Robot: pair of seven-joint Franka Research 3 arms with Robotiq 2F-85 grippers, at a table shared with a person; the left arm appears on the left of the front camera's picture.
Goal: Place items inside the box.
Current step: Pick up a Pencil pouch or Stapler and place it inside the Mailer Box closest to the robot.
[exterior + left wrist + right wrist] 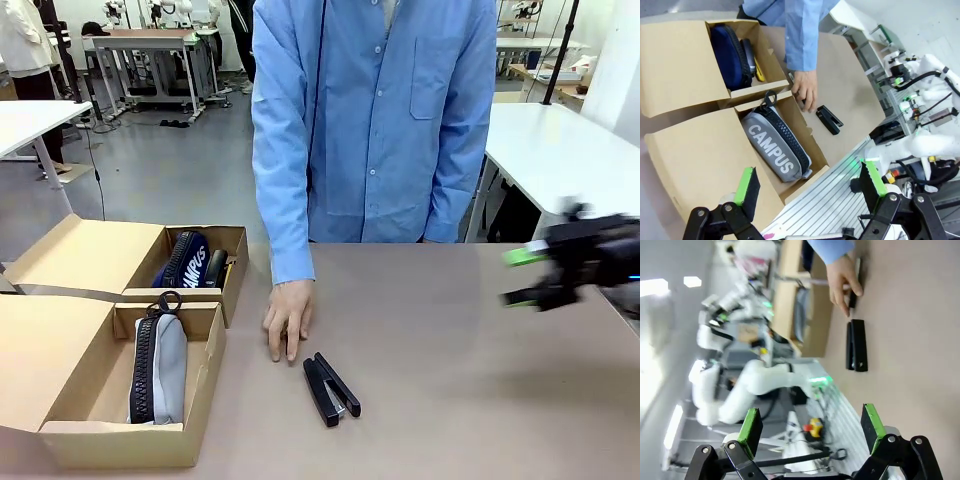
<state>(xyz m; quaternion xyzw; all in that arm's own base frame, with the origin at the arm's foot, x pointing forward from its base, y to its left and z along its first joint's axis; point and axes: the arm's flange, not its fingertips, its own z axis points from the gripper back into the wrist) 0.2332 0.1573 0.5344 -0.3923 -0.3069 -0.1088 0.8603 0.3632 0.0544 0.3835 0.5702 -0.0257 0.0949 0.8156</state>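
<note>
Two open cardboard boxes stand at the table's left. The near box (120, 432) (805, 187) holds a grey zip pencil case (165, 365) (777, 150) marked "CAMPUS". In the far box (232, 262) (747, 92) lie a navy pencil case (183, 258) (730, 55), a black stapler (215, 268) and a yellow utility knife (759, 70). Another black stapler (332, 388) (829, 119) (856, 345) lies on the table in front of the person's hand (288, 320) (842, 277). My left gripper (809, 180) hangs open back from the near box. My right gripper (522, 277) (810, 422) is open at the right, well away from the stapler.
The person in a blue shirt (375, 120) stands at the far edge, fingers resting on the table beside a slim dark thing (856, 287). Both box lids (45, 345) lie folded out to the left. Other white tables (560, 140) stand behind.
</note>
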